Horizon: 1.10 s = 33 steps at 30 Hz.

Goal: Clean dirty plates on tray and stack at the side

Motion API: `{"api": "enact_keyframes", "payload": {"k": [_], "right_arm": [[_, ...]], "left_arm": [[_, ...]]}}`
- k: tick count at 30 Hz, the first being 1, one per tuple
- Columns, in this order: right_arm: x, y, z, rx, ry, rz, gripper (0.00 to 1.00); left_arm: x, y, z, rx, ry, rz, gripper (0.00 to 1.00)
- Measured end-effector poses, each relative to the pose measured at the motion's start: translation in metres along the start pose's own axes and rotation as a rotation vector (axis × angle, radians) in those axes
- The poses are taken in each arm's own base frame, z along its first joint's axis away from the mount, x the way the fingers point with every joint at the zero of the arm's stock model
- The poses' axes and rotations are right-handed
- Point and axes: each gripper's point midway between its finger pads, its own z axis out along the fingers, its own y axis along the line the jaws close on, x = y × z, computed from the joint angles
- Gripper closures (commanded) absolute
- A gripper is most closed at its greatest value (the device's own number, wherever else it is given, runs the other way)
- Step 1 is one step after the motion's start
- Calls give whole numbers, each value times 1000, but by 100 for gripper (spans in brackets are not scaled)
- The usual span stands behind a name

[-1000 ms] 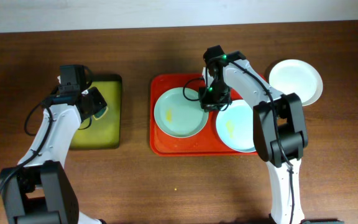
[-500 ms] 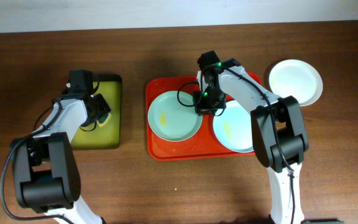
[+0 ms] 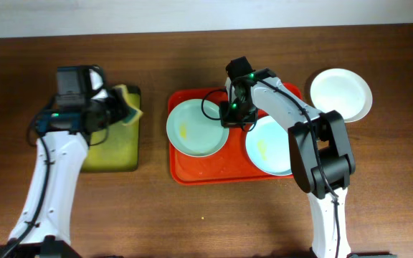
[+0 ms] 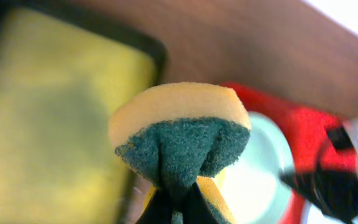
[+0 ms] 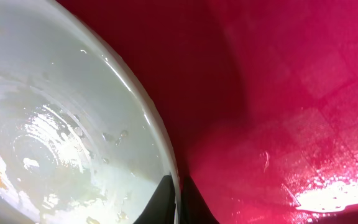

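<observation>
The red tray holds two pale mint plates with yellow smears: a left plate and a right plate. A clean white plate lies on the table to the tray's right. My right gripper is shut on the left plate's right rim; the wrist view shows its fingers pinching the rim over the tray floor. My left gripper is shut on a yellow-and-green sponge, held above the black-rimmed yellow tray.
The black-rimmed yellow tray lies left of the red tray. Bare brown table stretches along the front. The right arm reaches over the red tray's back edge.
My left gripper has lifted the sponge off the yellow tray and swung it toward the red tray. My right gripper has dragged the left plate slightly left.
</observation>
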Motion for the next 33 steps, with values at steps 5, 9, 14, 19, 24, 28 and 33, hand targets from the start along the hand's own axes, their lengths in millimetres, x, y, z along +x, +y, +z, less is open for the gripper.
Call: {"api": "enact_keyframes", "payload": {"k": [5, 9, 14, 19, 24, 28, 33], "right_arm": [[-1, 1, 0, -1, -5, 0, 96], [-1, 1, 0, -1, -5, 2, 96], [-1, 1, 0, -1, -5, 1, 96], [7, -2, -2, 13, 26, 7, 96], [41, -14, -9, 70, 155, -8, 96], [44, -19, -11, 78, 168, -12, 96], [42, -21, -11, 76, 160, 1, 96]], "left_arm": [[45, -51, 16, 34, 111, 154, 100], [52, -59, 19, 24, 115, 178, 100], [70, -82, 53, 40, 154, 201, 100], [82, -112, 91, 92, 147, 234, 100], [96, -125, 114, 108, 162, 238, 100], [109, -121, 127, 89, 200, 240, 100], [128, -127, 138, 87, 238, 269, 100]]}}
